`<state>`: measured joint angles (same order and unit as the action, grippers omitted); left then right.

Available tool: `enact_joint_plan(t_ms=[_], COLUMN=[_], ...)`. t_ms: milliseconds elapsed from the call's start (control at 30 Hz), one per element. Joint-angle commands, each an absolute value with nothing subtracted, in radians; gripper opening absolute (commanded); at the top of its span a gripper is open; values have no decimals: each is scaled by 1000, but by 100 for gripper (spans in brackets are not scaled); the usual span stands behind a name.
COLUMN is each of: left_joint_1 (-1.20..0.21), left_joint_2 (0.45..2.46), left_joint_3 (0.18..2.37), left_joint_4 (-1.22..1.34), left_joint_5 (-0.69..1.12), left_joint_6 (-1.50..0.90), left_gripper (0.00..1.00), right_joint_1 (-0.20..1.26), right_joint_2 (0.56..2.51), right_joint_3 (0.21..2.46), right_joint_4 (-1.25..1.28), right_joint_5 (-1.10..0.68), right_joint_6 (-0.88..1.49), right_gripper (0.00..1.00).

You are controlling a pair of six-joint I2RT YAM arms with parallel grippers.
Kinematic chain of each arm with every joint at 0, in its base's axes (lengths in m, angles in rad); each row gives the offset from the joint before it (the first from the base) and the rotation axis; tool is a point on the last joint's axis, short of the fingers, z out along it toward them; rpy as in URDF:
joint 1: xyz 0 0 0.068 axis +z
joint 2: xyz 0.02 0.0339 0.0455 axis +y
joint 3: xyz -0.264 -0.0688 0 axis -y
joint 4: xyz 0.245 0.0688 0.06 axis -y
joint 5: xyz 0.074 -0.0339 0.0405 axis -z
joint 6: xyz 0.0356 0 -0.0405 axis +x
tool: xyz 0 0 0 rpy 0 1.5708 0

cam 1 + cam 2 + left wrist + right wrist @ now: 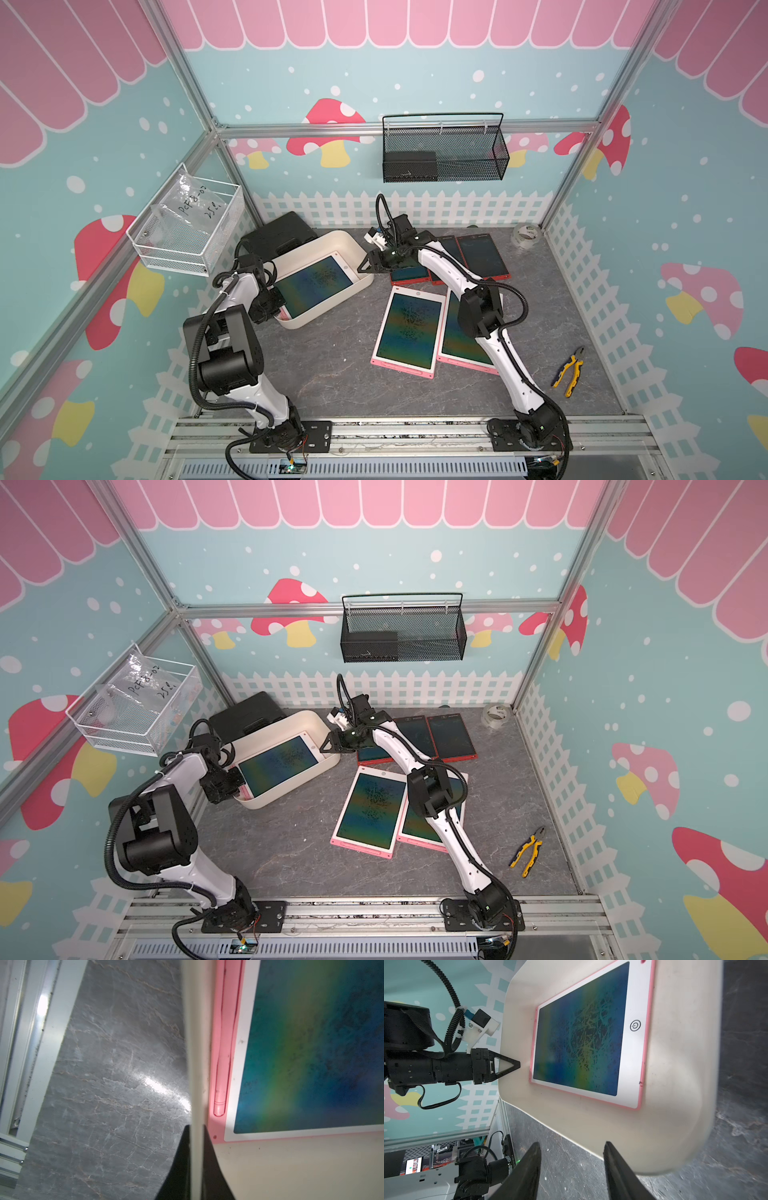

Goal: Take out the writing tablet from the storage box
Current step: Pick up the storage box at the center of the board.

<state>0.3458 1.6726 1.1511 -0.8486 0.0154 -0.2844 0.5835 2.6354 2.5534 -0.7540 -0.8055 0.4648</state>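
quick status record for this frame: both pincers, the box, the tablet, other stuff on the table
left pincer: shut on the storage box wall
right pincer: open, by the box's opposite end, holding nothing
writing tablet: flat inside the box, screen up
table items: pink tablets, red tablets, pliers

A robotics lab cell is shown: a grey marble-patterned worktop (324, 374) is enclosed by an aluminium frame (291, 129) lined with printed mushroom panels (415, 75). A left arm (266, 399) and a right arm (511, 365) are bolted to a rail (415, 432) at 6 o'clock. A black mesh basket (444, 149) is hung at 12 o'clock, a white mesh basket (187, 232) at 9.
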Motion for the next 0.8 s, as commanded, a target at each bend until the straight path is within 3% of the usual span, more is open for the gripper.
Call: enact_joint_plan(t_ms=[0,433,767], left_joint_1=[346,336,331], left_joint_2=[1585,1335,1161], left_joint_3=[1109,977,954], left_joint_4=[-807,-755,-790], left_joint_5=[12,98,90], left_joint_6=[-298,-394,-415], left_gripper=[0,0,0], right_joint_1=[586,603,619], right_joint_2=[2585,2595,2651], right_joint_3=[2575,2571,2585], right_joint_4=[-747,-860,-842], right_joint_5=[-801,-658,-647], right_joint_6=[401,257,244], right_gripper=[52,55,60])
